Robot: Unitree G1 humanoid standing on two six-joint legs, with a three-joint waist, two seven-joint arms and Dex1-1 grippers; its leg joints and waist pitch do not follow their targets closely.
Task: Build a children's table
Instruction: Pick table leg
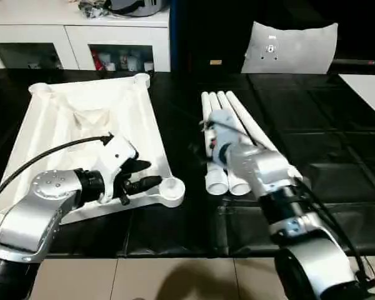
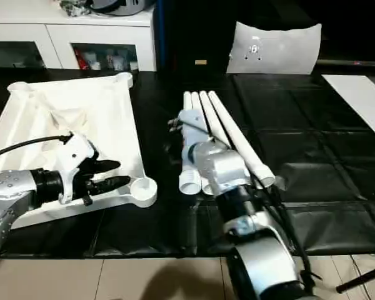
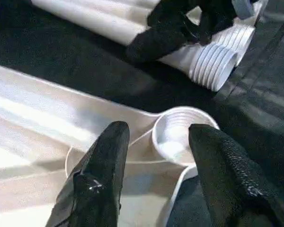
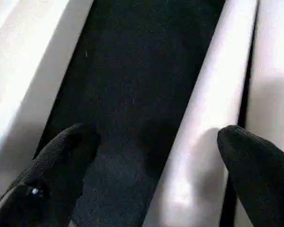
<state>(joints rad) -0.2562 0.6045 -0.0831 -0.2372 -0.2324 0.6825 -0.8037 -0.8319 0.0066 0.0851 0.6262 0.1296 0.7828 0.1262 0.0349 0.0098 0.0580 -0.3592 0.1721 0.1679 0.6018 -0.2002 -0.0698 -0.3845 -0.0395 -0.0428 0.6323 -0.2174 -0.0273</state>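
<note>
Left gripper [image 3: 156, 156] hangs with its black fingers parted, empty, just above the round corner socket [image 3: 182, 137] of the white ribbed plastic tabletop [image 1: 94, 125], lying upside down on the black table [image 1: 337, 156]. Right gripper [image 4: 151, 156] gapes wide over the four white tapered legs [image 1: 228, 125] bundled beside the top, one finger [image 4: 255, 165] hovering above a leg.

White tabletop [image 1: 94, 134] lies underside up on the black worktop's [image 1: 175, 231] left; four white legs [image 1: 228, 134] lie bundled just right.
</note>
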